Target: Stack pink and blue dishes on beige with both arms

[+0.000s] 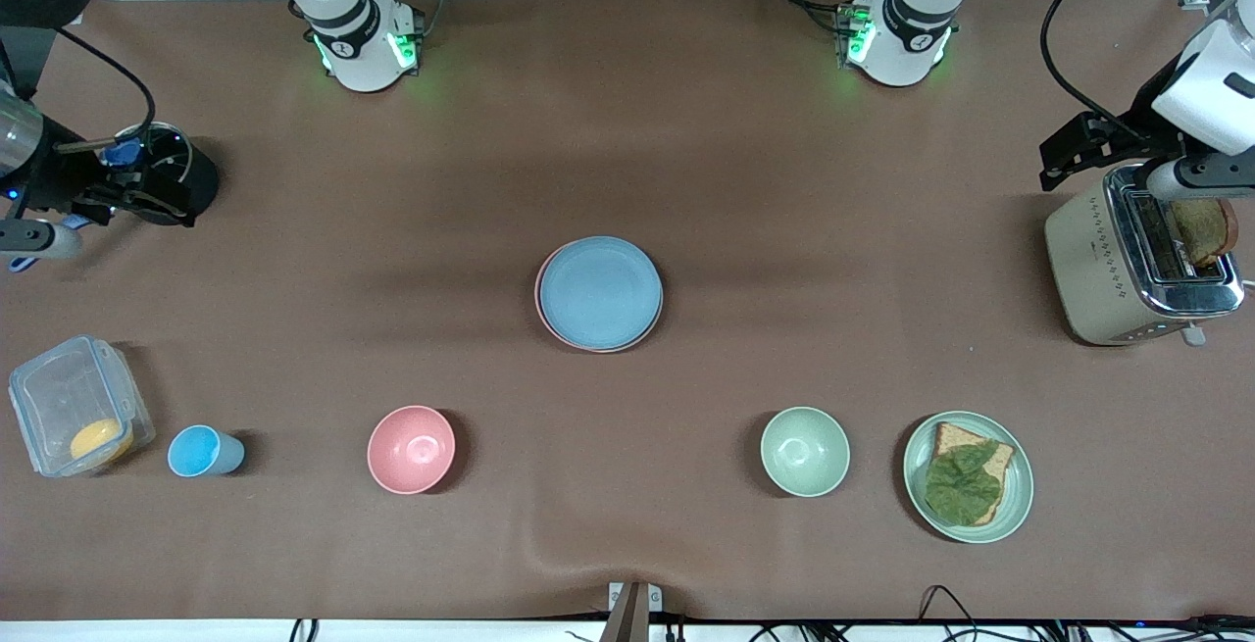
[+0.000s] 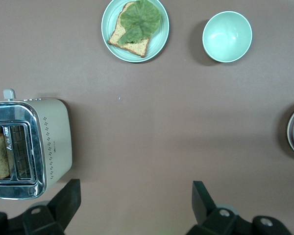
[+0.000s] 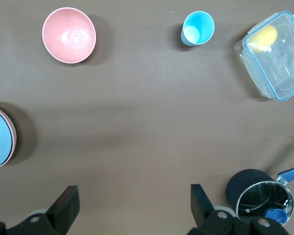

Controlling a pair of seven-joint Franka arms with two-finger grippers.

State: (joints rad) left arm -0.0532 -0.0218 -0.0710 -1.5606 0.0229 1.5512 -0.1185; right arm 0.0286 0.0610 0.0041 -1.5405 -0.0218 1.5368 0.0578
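Light-blue round matte plate (image 1: 600,291) already tops the pink plate (image 1: 542,314) mid-counter, midway between both arms, while the left claw (image 2: 132,203) beside the toaster (image 1: 1137,265) and right claw (image 3: 132,205) near the dark pot (image 1: 162,174) hang empty, jaws apart.

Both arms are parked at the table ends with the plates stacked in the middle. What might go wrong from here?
The blue plate sits slightly off-centre on the pink plate; a nudge might slide it. The beige plate is hidden or barely showing, so the stack's order cannot be fully confirmed. The left gripper, open, hangs close to the toaster, and the right gripper, open, near the black pot; either might clip its neighbour on moving.
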